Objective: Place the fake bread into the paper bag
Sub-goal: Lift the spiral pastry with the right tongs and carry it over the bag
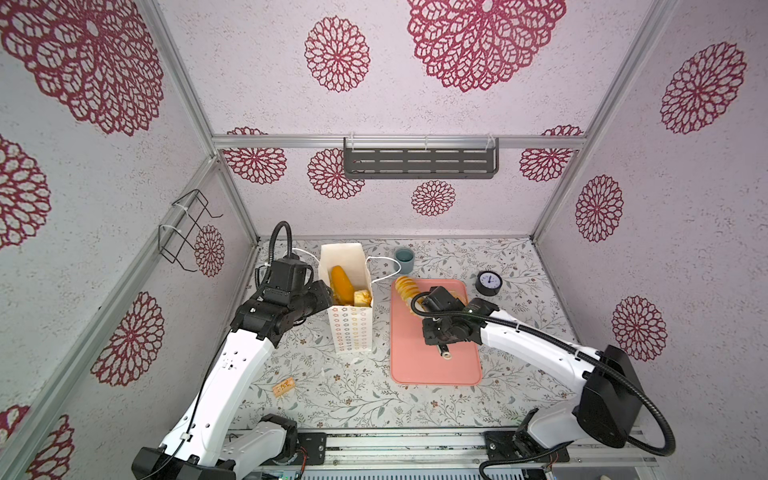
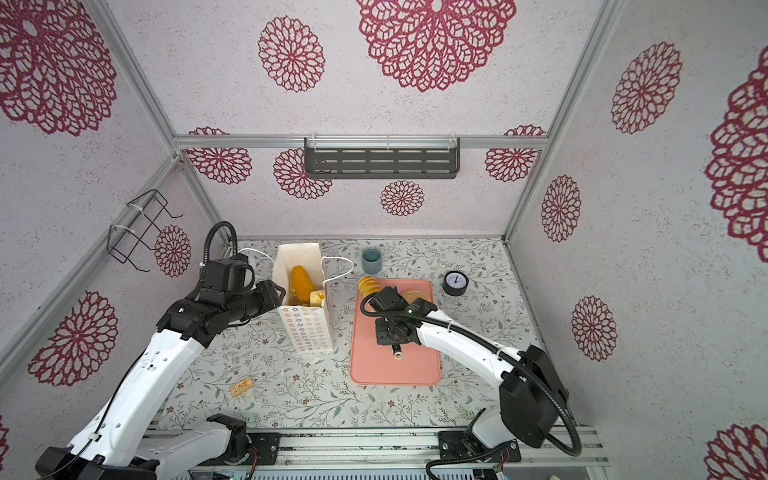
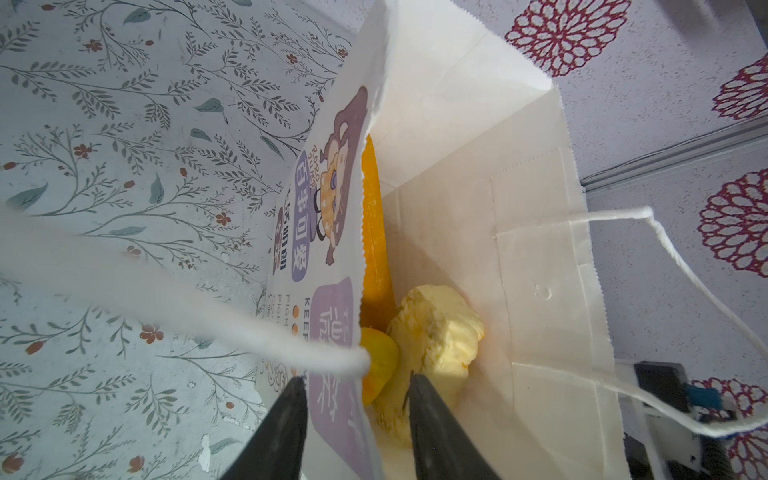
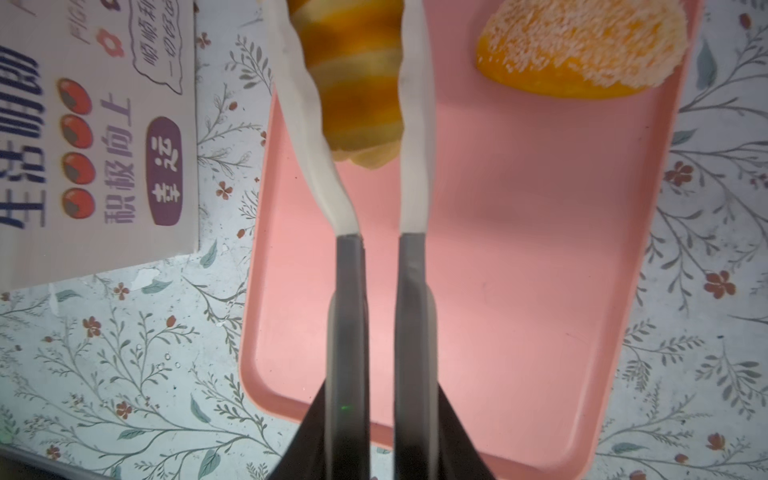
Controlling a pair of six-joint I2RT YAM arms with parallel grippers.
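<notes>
showing "keep" print, paper bag [image 3: 328, 232] broad side

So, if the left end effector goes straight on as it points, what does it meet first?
Probably the pale yellow bread in the paper bag, ahead of the inner finger of the left end effector; the bag's wall stands between its fingers.

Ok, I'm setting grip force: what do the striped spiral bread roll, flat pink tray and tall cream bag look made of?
Striped spiral bread roll, in white tongs: glossy foam or plastic; sheen on ridges. Flat pink tray: matte plastic or silicone; smooth, rounded rim. Tall cream bag: paper; serrated edge, fold creases.
</notes>
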